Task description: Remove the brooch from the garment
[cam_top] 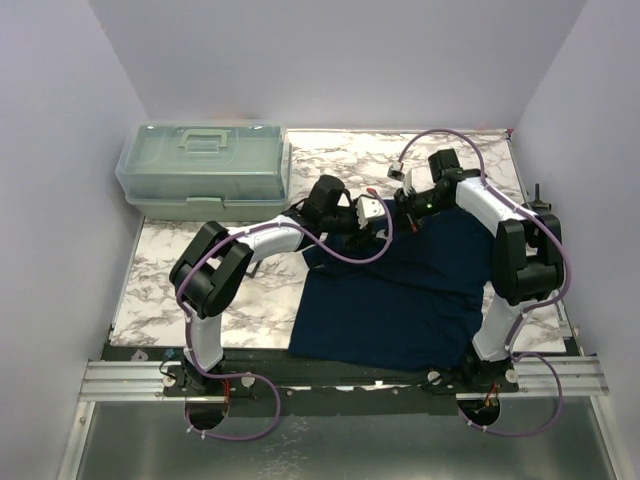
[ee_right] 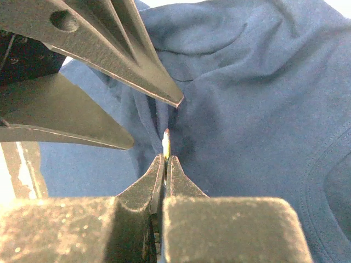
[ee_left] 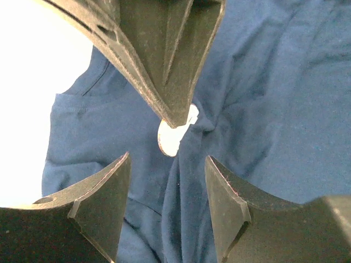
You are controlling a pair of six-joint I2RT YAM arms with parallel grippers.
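Note:
The dark navy T-shirt (cam_top: 400,300) lies on the marble table, bunched near its collar. My right gripper (ee_right: 167,157) is shut on the brooch (ee_right: 166,141), a thin metallic disc seen edge-on against a fabric fold. In the left wrist view the brooch (ee_left: 173,138) shows as a bright round disc under the right gripper's tip (ee_left: 176,121). My left gripper (ee_left: 167,164) is open, its fingers either side of a raised fold of the shirt (ee_left: 274,109) just below the brooch. Both grippers meet at the shirt's far edge (cam_top: 390,212).
A translucent green toolbox (cam_top: 205,165) stands at the back left. The marble tabletop (cam_top: 180,290) shows bare to the left of the shirt. Walls close in the cell on three sides.

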